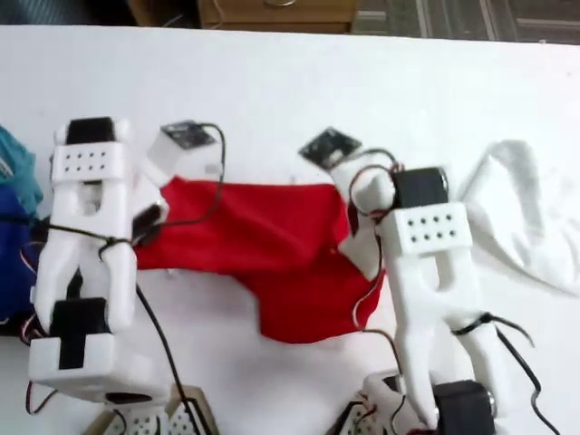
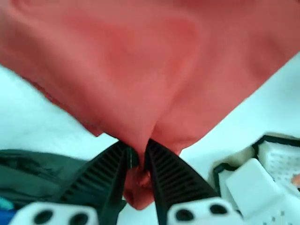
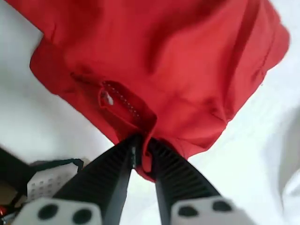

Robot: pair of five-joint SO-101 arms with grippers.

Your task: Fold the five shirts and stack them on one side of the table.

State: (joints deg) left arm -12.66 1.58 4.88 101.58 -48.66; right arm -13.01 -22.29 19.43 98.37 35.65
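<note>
A red shirt (image 1: 272,240) lies stretched between the two arms in the middle of the white table (image 1: 290,82). My left gripper (image 2: 138,157) is shut on a pinched fold of the red shirt (image 2: 140,70) at its left end. At the other end my right gripper (image 3: 142,152) is shut on the red shirt (image 3: 164,61) near its collar, where a small tag shows. In the high view the left gripper (image 1: 149,217) and the right gripper (image 1: 355,237) sit at the cloth's two ends. A white shirt (image 1: 526,213) lies crumpled at the far right.
Blue and teal cloth (image 1: 14,227) is piled at the table's left edge. The arm bases (image 1: 118,399) stand along the near edge. Wooden furniture (image 1: 281,11) stands beyond the far edge. Bare table stretches behind the shirt.
</note>
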